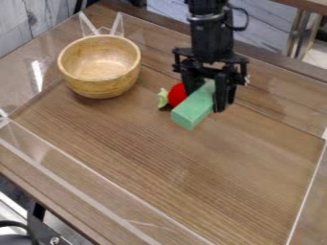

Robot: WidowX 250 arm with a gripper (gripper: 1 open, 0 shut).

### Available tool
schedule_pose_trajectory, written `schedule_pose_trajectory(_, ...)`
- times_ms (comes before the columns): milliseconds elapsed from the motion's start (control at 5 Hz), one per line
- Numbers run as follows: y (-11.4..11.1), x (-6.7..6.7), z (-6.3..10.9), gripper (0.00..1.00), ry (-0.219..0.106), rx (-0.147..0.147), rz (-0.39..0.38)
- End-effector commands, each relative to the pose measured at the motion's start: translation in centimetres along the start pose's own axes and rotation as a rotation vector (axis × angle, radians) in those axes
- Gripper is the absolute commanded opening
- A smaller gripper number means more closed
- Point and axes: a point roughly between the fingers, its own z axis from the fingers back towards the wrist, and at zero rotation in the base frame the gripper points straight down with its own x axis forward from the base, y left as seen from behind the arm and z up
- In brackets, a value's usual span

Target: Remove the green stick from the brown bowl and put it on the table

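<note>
My gripper [205, 99] hangs over the middle of the table [166, 177], shut on the green stick [193, 111], a light green block whose lower end is close to the wood. I cannot tell whether it touches the tabletop. The brown bowl [99, 65] stands at the back left, empty, well apart from the gripper. The black arm [211, 29] comes down from the top of the view.
A red ball-like fruit [178, 94] with a green leaf lies right behind the stick, partly hidden by the gripper. Clear plastic walls [76, 177] run along the table's edges. Open wood lies toward the front.
</note>
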Motion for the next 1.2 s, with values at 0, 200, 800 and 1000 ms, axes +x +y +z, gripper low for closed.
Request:
schedule_pose_trajectory(0, -0.1, 0.0, 1.9, 0.0, -0.059, 0.017, -0.077)
schedule_pose_trajectory(200, 0.2, -0.1, 2.0, 0.0, -0.043, 0.017, -0.114)
schedule_pose_trajectory(800, 3.0, -1.8, 0.3, 0.0, -0.005, 0.019, -0.226)
schedule_pose_trajectory(1000, 4.5, -1.8, -0.5, 0.0, -0.009, 0.018, -0.224)
